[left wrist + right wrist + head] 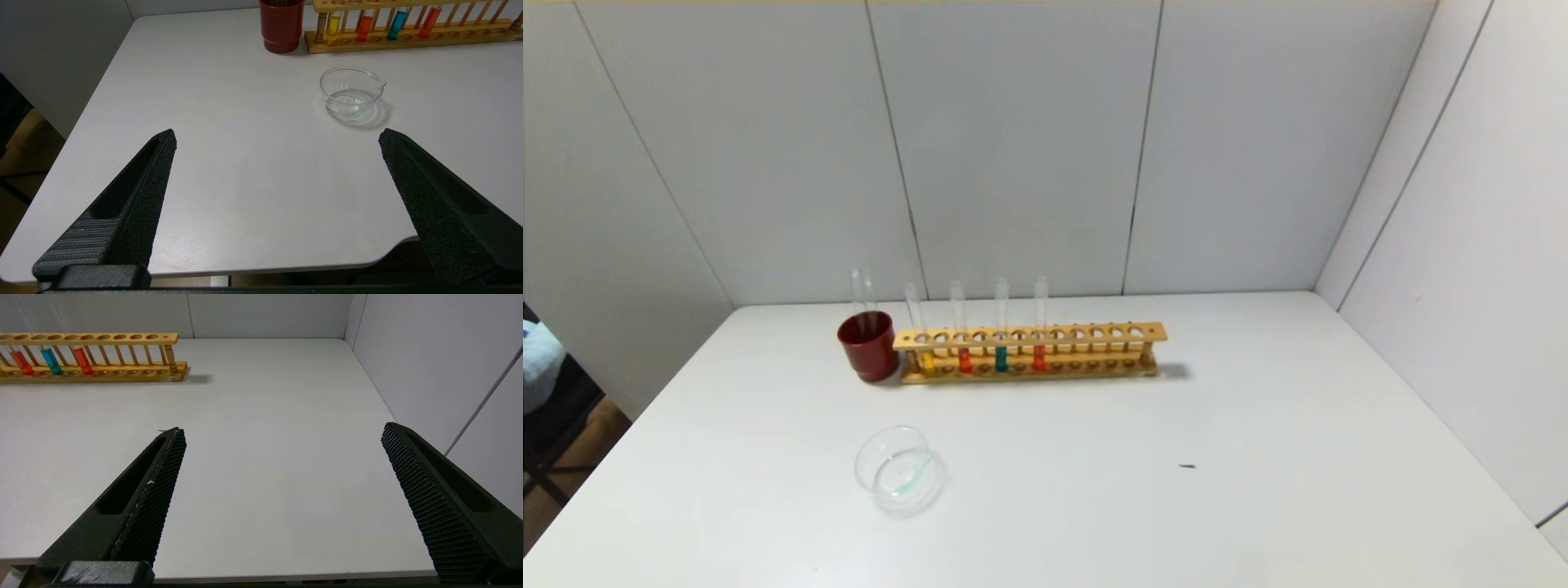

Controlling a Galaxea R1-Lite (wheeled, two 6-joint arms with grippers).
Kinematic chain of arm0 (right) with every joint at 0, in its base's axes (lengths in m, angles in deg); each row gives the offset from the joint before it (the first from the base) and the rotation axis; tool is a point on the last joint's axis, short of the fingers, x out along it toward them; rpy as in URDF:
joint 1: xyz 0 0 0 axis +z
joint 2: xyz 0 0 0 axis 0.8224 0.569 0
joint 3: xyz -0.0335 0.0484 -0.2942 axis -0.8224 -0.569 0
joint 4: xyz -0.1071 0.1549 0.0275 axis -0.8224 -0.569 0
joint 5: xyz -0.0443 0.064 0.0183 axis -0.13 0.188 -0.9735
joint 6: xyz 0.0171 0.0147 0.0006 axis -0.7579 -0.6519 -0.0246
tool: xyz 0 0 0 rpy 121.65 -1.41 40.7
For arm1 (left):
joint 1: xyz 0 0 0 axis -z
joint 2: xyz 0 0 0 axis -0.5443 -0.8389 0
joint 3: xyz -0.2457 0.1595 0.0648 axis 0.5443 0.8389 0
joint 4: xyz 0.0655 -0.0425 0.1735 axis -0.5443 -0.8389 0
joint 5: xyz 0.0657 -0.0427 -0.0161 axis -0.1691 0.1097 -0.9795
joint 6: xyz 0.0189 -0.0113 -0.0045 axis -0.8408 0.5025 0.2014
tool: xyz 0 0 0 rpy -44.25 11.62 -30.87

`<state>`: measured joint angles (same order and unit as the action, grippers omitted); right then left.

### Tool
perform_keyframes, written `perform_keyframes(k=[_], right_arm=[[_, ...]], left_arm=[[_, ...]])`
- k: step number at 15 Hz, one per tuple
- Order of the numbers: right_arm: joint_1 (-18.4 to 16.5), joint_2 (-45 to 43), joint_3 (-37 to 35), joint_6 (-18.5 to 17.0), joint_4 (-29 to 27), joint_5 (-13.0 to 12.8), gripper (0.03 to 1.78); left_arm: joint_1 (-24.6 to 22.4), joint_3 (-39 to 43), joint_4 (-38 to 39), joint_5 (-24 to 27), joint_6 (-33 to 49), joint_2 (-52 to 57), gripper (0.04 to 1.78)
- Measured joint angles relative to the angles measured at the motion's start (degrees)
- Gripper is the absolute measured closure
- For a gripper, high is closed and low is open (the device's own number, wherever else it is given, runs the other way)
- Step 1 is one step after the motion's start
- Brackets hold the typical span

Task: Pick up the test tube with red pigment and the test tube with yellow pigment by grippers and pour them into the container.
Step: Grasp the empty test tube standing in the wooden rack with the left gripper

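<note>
Standing racked, yellow tube (pixel 334 25) far beyond left pincer (pixel 278 139).

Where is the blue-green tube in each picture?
Head view: the teal tube stands in the wooden rack, third of four filled tubes from the red cup.
Left wrist view: far across the table, teal tube between two red-orange tubes.
Right wrist view: teal tube again between the two red-orange tubes.
Shared landmark: the wooden rack.

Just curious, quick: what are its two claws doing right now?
Left gripper: open, holding nothing.
Right gripper: open, holding nothing.
</note>
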<state>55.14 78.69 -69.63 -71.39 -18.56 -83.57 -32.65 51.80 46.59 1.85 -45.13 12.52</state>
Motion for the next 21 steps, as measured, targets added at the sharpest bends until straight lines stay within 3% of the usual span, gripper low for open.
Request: perform_keyframes(k=[4, 7, 12, 15, 21], right_arm=[[0.00, 0.00, 0.00, 0.00, 0.00, 0.00, 0.06], [-0.02, 0.00, 0.00, 0.00, 0.02, -0.02, 0.06], [0.00, 0.00, 0.00, 0.00, 0.00, 0.00, 0.06], [0.00, 0.00, 0.00, 0.01, 0.00, 0.00, 0.06], [0.00, 0.00, 0.00, 0.00, 0.00, 0.00, 0.06]], left_arm=[[0.00, -1.10, -0.46, 1.01, -0.90, -0.02, 0.07], [0.05, -9.50, -4.30, 7.41, -0.50, -3.27, 0.07], [0.38, -30.29, -6.14, 11.13, 0.00, -27.39, 0.07], [0.79, -38.67, -0.61, 12.12, 0.13, -44.31, 0.07], [4.44, -45.07, 15.98, 12.51, 0.54, -72.92, 0.07]])
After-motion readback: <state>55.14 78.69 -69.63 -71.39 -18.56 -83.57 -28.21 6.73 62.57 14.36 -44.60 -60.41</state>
